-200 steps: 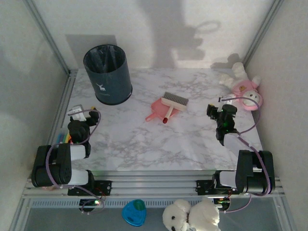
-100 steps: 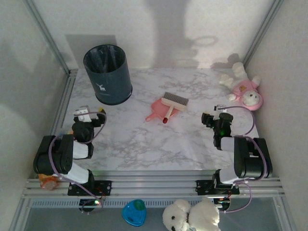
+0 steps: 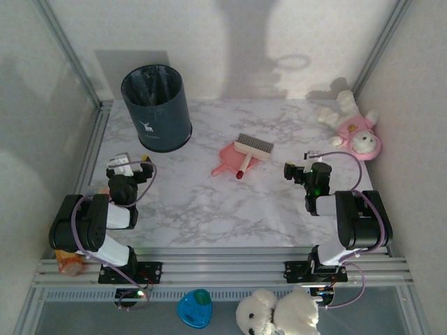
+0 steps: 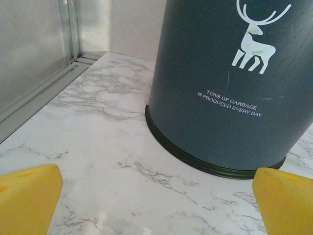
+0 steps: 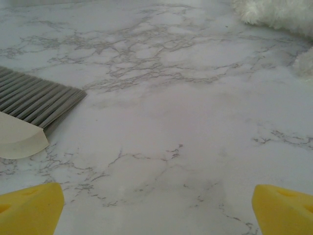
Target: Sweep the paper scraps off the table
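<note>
Both grippers have shifted slightly toward the pink dustpan (image 3: 225, 159) since a second ago, and their jaws have spread wider.

Top external view: the dustpan lies mid-table (image 3: 209, 209) with the brush (image 3: 253, 146) propped across its far edge. The left gripper (image 3: 129, 166) sits well to the dustpan's left and the right gripper (image 3: 299, 171) nearer on its right, both released and empty. The bin (image 3: 157, 108) stands beyond and left of the dustpan. Where the paper scraps lie cannot be told.

Left wrist view: the left gripper (image 4: 156, 200), fingertips wide apart, faces the bin (image 4: 230, 83) across bare marble (image 4: 98, 147).

Right wrist view: the right gripper (image 5: 156, 210), likewise spread, looks over the table (image 5: 195, 122) at the brush bristles (image 5: 39, 100) on the dustpan side, with the plush toy (image 5: 274, 12) on the far side.

Handling, as a judgement: such scraps would be light, thin and limp, lying too flat to pinch and apt to skid. Hold is better taken on the brush handle and the dustpan handle.
</note>
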`<state>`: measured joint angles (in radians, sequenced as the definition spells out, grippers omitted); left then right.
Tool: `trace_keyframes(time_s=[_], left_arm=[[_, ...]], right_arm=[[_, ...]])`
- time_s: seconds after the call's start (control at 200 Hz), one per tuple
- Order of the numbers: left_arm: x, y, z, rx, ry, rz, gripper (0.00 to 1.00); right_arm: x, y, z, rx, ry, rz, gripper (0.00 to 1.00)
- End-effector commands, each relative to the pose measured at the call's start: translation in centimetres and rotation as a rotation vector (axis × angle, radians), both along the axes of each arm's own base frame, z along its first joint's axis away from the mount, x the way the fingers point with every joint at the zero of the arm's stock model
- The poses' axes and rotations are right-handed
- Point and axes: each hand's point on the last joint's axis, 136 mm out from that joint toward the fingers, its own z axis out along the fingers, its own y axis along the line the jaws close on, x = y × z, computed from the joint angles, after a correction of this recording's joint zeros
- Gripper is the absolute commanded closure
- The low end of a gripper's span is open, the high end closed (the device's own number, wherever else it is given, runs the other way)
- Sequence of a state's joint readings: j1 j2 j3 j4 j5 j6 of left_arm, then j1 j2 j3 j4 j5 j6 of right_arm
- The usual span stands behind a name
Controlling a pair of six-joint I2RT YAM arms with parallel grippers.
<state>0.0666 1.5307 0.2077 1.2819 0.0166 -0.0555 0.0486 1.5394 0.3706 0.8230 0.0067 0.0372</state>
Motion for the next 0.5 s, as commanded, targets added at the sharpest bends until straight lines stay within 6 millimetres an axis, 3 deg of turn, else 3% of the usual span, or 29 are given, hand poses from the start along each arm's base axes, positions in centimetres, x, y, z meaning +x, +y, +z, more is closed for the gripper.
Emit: trace_keyframes(time_s=[0.0,0.496], left_arm=[[0.38,0.16,0.68,0.006,-0.021,0.017,0.0],[0.38,0.19,0.61,0.007,-0.018,0.019,0.01]], right_arm=[[0.79,-0.25,1.04,-0.021,-0.038,-0.009,0.01],[0.77,-0.25,0.99,-0.021,-0.036,-0.009,0.01]])
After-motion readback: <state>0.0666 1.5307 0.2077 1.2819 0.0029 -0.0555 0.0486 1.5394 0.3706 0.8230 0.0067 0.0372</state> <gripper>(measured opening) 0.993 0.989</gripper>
